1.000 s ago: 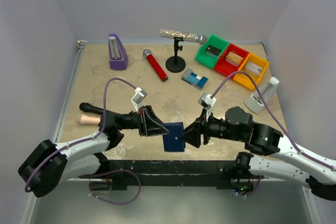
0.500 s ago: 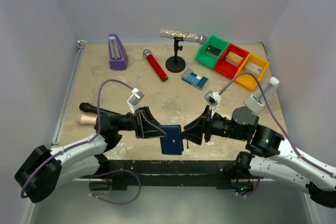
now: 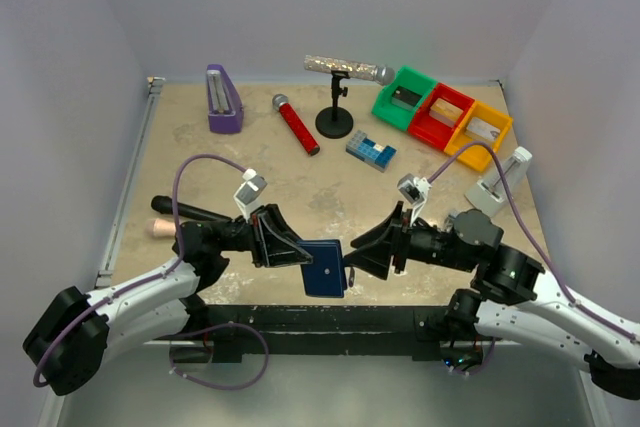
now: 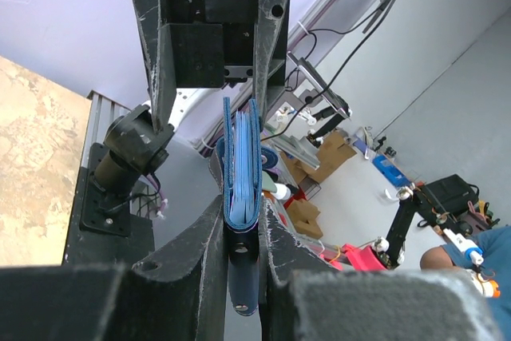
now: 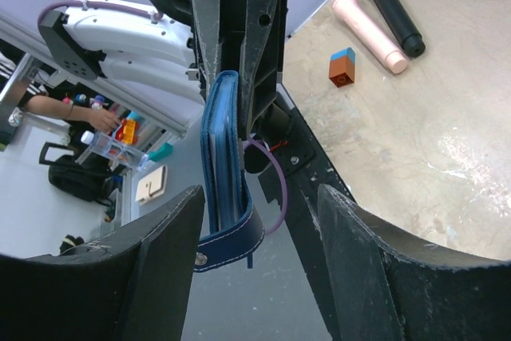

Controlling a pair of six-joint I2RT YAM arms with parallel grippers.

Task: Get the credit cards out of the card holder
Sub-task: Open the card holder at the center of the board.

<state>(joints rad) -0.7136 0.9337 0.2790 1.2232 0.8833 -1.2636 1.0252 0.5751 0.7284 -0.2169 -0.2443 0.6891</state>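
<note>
The card holder (image 3: 327,267), clamped in the left claw (image 3: 305,255) while the right claw (image 3: 352,258) is spread open, could be dropped if tugged askew.

The left arm (image 3: 140,292) and right arm (image 3: 560,307) wear white shells over black joints. Purple cables (image 3: 205,158) trail behind the left pincer (image 3: 305,257) and right pincer (image 3: 352,253), both scuffed black wedges.

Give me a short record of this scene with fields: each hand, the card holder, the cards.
left hand: shut on the card holder, held in the air
right hand: open around the holder's free end
card holder: folded shut, closure tab hanging loose
credit cards: none visible outside the holder
</note>
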